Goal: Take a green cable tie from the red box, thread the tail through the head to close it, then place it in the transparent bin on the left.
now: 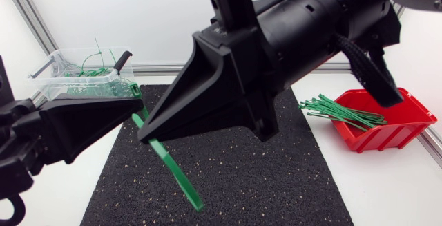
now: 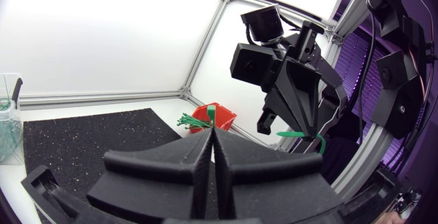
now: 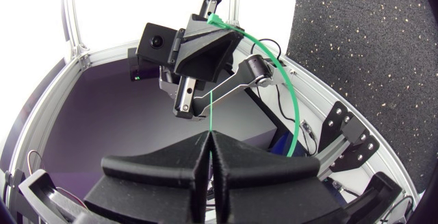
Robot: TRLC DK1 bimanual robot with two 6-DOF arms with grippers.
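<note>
Above the black mat [image 1: 242, 177], a green cable tie [image 1: 176, 171] is held between both grippers. My left gripper [image 1: 138, 106] comes in from the left and is shut on one end of it; a green tip pokes out between its fingers [image 2: 211, 112]. My right gripper [image 1: 143, 135], large and close under the head camera, is shut on another part of the tie, and a thin green strand [image 3: 212, 111] rises from its closed fingers. In the right wrist view the tie arcs [image 3: 291, 94] away from my left gripper [image 3: 213, 18]. The red box [image 1: 397, 126] with green ties [image 1: 338, 112] stands at the right.
The transparent bin [image 1: 79, 74] at the back left holds several green ties and has a dark handle. An aluminium frame rail runs along the table's back edge. My right arm hides much of the mat's far half.
</note>
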